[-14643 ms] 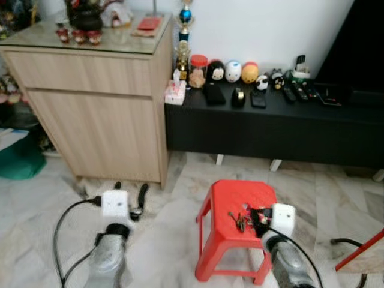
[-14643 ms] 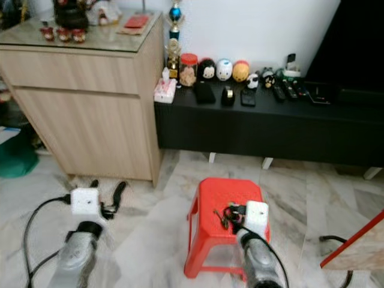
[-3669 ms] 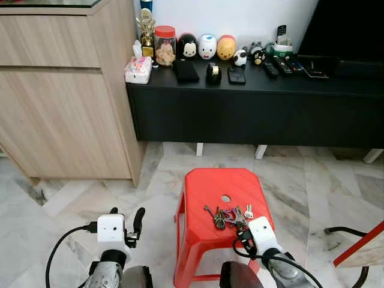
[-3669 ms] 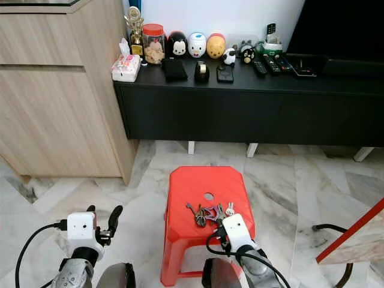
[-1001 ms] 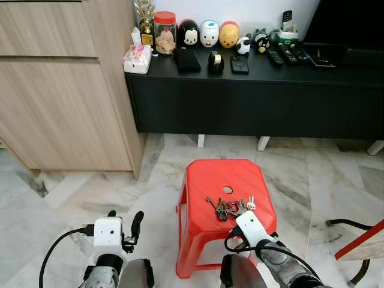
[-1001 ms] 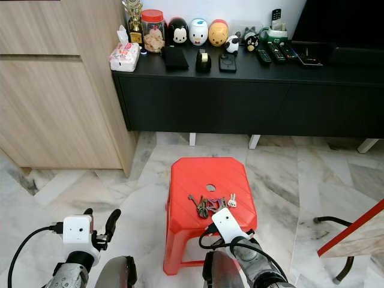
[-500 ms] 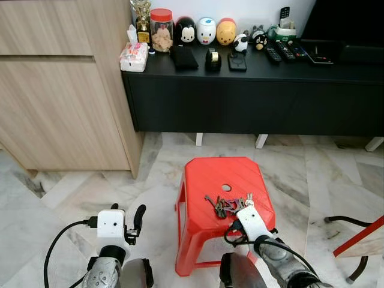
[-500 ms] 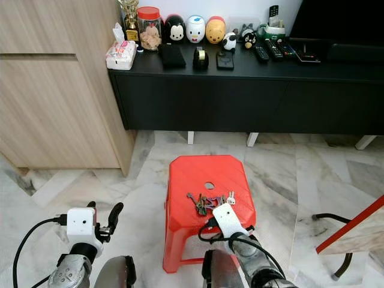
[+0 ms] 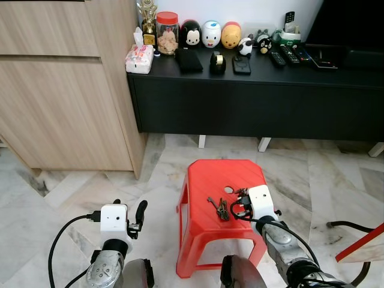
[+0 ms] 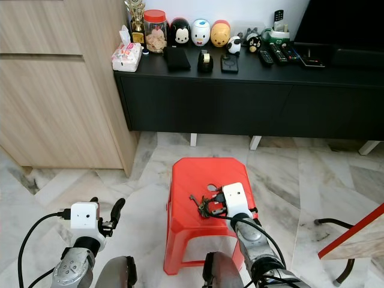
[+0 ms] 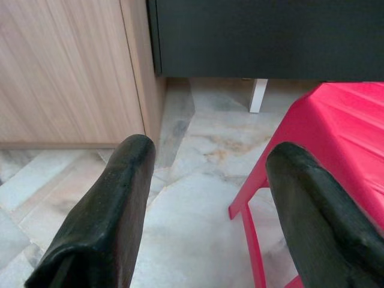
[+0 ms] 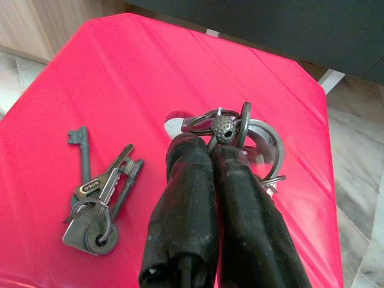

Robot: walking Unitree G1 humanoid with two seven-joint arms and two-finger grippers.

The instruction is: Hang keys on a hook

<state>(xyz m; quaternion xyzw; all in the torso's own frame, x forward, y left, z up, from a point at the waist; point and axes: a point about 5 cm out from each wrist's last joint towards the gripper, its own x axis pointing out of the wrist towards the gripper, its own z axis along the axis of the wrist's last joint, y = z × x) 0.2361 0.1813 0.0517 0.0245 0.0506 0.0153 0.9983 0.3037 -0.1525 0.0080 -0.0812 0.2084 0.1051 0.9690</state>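
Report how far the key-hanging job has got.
Done: the right gripper is shut on the key rings. In hand: lifting; the keys lie on the red stool. Left: carrying and hanging them on a hook. The left gripper hangs open beside the stool.

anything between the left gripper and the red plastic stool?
Nothing but bare marble floor. The left gripper hovers open beside the red plastic stool; the left wrist view shows floor tile alone running from its fingers to the stool's leg.

Open floor [image 9: 84, 186] beside stool [image 9: 204, 180]
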